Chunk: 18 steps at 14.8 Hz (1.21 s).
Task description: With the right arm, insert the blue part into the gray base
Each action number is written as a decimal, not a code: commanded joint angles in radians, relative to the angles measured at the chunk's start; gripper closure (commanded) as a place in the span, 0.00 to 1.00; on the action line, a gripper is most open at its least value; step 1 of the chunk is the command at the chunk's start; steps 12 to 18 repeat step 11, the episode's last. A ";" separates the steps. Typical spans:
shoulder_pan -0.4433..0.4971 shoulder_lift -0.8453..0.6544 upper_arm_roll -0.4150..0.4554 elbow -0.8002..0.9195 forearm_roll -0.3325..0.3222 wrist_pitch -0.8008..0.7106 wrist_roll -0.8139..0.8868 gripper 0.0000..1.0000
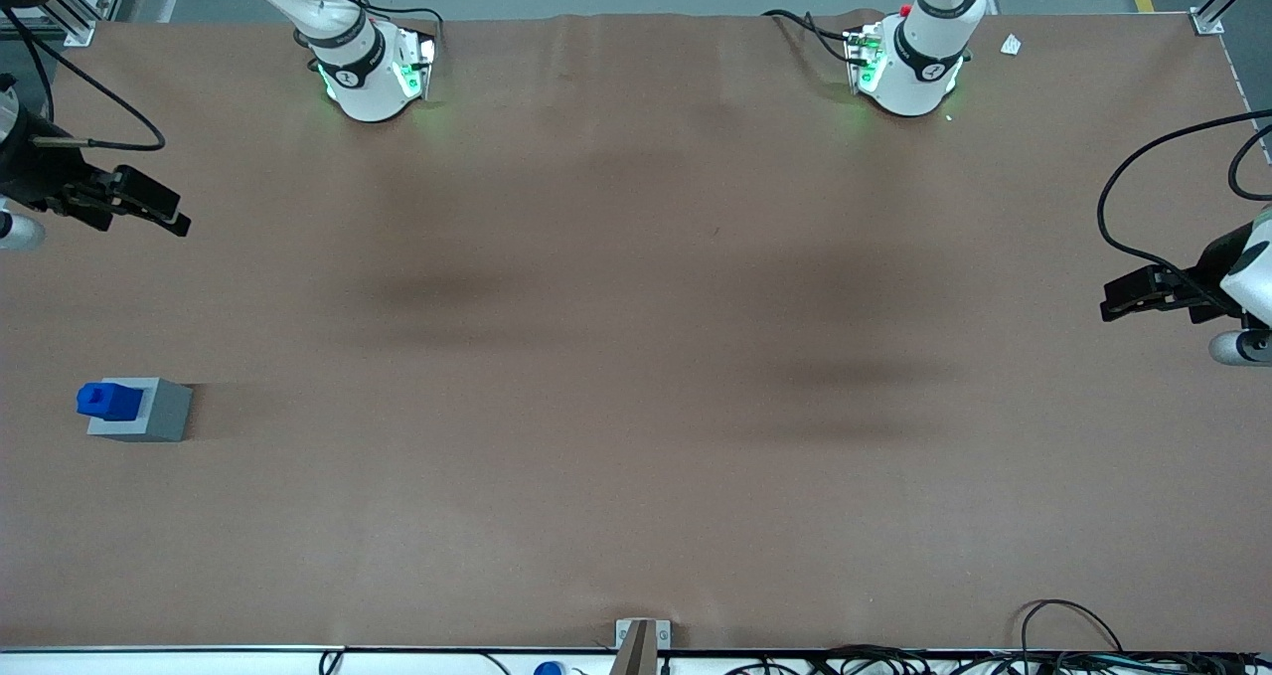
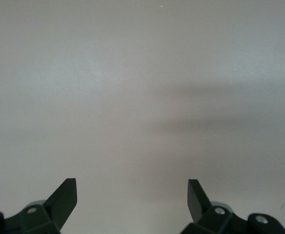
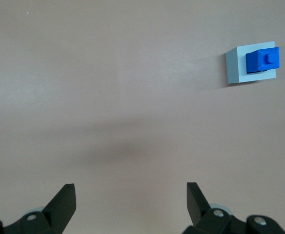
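Sitting in the matte gray cube base's (image 1: 144, 412) socket, glossy blue part (image 1: 109, 401), near the bench's working-arm edge; gripper (image 3: 130, 195) well apart, jaws wide, empty.

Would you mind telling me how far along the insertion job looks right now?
It looks essentially done: the blue part sits on the gray base, apparently in its socket. The gripper hangs away from both, jaws open and empty. Nothing obvious remains except confirming full seating.
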 commanded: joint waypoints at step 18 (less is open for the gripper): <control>0.028 -0.014 -0.008 0.010 -0.044 0.008 -0.008 0.00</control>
